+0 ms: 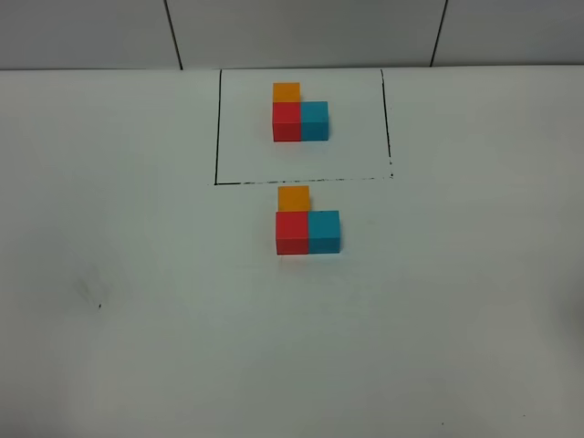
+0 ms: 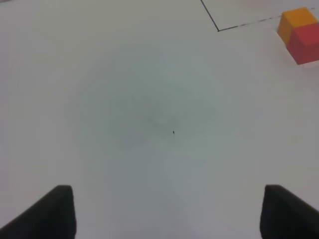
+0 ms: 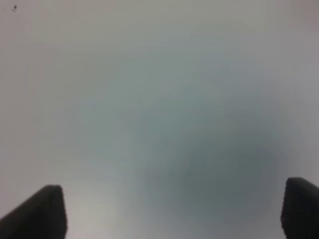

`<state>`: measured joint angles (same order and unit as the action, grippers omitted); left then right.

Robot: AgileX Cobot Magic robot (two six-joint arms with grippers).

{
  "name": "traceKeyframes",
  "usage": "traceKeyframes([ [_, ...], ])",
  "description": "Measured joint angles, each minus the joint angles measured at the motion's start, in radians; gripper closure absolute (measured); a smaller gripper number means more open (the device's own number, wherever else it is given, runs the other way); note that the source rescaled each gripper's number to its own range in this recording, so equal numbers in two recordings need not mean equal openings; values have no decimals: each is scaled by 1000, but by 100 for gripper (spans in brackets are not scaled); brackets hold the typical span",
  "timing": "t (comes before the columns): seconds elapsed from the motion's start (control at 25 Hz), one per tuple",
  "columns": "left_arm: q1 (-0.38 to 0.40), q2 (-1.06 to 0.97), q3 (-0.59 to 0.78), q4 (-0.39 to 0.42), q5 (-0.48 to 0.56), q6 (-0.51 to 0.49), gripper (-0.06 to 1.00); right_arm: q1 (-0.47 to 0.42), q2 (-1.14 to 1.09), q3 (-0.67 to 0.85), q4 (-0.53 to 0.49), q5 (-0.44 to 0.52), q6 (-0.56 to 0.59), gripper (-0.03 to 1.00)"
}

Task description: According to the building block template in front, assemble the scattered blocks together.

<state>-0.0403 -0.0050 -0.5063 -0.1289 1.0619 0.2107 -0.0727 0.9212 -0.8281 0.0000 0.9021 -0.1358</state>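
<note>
The building block template (image 1: 299, 114) is an L of orange, red and blue cubes inside a thin black drawn rectangle (image 1: 216, 128) at the back of the table. Just in front of the frame, the unframed orange block (image 1: 293, 198), red block (image 1: 292, 232) and light blue block (image 1: 324, 231) sit joined in the same L. The left wrist view shows the orange block (image 2: 297, 22) and red block (image 2: 305, 43) at its edge. My left gripper (image 2: 169, 211) is open and empty over bare table. My right gripper (image 3: 174, 211) is open and empty over bare table. Neither arm shows in the high view.
The white table (image 1: 137, 274) carries a small dark speck (image 1: 99, 305) at the left. A panelled wall (image 1: 301, 32) runs behind the table's far edge. A corner of the drawn frame (image 2: 217, 29) shows in the left wrist view.
</note>
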Motion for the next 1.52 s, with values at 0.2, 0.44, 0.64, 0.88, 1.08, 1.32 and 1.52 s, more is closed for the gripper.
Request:
traceKeyframes([
  [0.2, 0, 0, 0, 0, 0, 0, 7, 0, -227, 95, 0, 42, 44, 22],
  [0.44, 0, 0, 0, 0, 0, 0, 7, 39, -452, 161, 0, 141, 73, 21],
  [0.64, 0, 0, 0, 0, 0, 0, 7, 46, -608, 207, 0, 190, 78, 21],
  [0.88, 0, 0, 0, 0, 0, 0, 7, 46, -792, 291, 13, 180, 78, 21],
  [1.08, 0, 0, 0, 0, 0, 0, 7, 55, -907, 324, 25, 176, 78, 22],
  [1.32, 0, 0, 0, 0, 0, 0, 7, 77, -912, 324, 26, 172, 77, 23],
  [1.52, 0, 0, 0, 0, 0, 0, 7, 77, -912, 324, 26, 172, 77, 23],
])
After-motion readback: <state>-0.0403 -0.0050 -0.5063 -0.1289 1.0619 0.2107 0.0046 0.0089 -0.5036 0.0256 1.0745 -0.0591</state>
